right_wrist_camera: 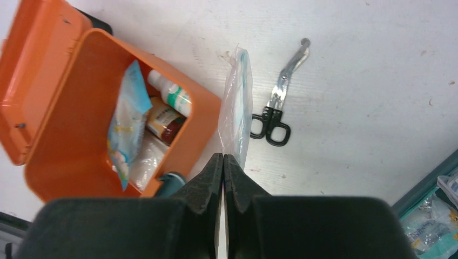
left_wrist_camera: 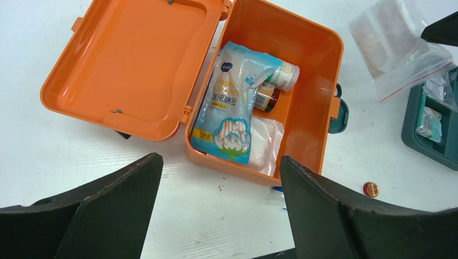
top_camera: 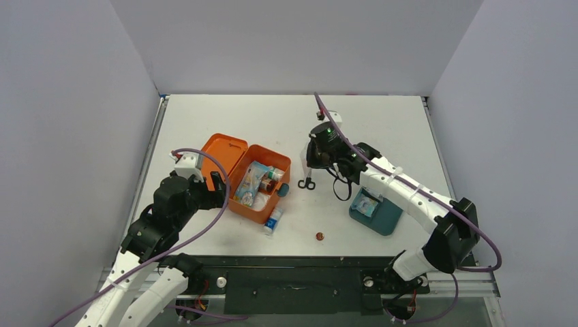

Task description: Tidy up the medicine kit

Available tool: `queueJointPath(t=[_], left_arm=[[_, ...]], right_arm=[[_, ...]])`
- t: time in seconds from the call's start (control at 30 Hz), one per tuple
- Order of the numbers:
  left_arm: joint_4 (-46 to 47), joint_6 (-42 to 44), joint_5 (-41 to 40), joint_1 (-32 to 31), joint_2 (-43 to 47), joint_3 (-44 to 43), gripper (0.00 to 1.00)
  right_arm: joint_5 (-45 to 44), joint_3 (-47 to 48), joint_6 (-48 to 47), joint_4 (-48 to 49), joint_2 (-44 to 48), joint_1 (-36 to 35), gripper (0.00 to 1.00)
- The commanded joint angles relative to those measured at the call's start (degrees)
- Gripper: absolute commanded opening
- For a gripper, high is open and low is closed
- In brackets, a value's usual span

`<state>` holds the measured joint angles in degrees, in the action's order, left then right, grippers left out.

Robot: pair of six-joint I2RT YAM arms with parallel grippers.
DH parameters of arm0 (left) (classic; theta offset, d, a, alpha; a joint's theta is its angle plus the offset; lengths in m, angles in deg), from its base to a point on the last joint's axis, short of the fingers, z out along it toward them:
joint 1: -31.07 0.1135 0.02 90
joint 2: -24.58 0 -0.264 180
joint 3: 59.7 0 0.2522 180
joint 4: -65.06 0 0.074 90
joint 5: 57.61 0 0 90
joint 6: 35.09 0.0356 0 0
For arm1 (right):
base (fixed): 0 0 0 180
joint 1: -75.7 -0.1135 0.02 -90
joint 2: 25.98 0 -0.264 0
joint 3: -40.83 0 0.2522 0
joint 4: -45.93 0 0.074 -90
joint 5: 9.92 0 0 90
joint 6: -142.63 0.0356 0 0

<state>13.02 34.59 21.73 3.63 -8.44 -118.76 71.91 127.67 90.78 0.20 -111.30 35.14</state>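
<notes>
Two arms reach out over the bench (top_camera: 382, 129) from the near edge. Nearest, just off the medicine kit's (top_camera: 240, 204) near wall, a small white-and-blue bottle (top_camera: 272, 221) lies against it. A little round red-topped tin (top_camera: 318, 236) sits well off to the kit's near right.

The left arm (top_camera: 174, 201) comes in on the kit's left. Its jaws stand wide apart with nothing between them, hanging above the bench just beside the lid.

The medicine kit itself lies open on the bench, its lid (left_wrist_camera: 135, 65) thrown back flat on the far left side and the teal latch (top_camera: 283, 189) on its right wall. Inside it I can see a blue-and-white packet (left_wrist_camera: 229, 108) lying lengthwise, a clear packet of something white (left_wrist_camera: 264, 140) next to it, and beyond those a brown jar (left_wrist_camera: 265, 98) and a white bottle with a green label (left_wrist_camera: 283, 74).

Off to the kit's right sits a teal divided tray (top_camera: 388, 221) with small packets in it. Between the kit and that tray, a touch farther back, black-handled scissors (right_wrist_camera: 278, 108) lie flat.

Farthest, the right arm (top_camera: 402, 187) hangs over the spot just right of the kit. Its jaws are pinched tight on the edge of a clear zip bag (right_wrist_camera: 236, 102), which dangles between the kit's right wall and the scissors. Whether the bag's far end touches the bench, I cannot tell.
</notes>
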Motion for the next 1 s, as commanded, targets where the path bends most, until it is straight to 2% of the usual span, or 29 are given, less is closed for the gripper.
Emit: queueJointPath(t=[0.0,0.43,0.77,0.97], left_arm=[[3.1,0.8,0.4,-0.2,0.6,-0.1,0.78],[3.0,0.7,0.5,-0.2,1.4,-0.2,0.78],[3.1,0.8,0.6,-0.2,1.8,-0.1,0.78],[3.1,0.9,0.6,-0.2,1.6,-0.1,0.78]], right_arm=[[-4.6,6.0,0.9,-1.1,3.1,-3.6,0.00],[-1.9,17.3,0.3,-0.9,-1.8,-11.6,0.00],[6.1,21.2,-4.3,-0.6,-8.1,-12.4,0.00],[6.0,21.6,-5.2,-1.2,-9.1,-12.7,0.00]])
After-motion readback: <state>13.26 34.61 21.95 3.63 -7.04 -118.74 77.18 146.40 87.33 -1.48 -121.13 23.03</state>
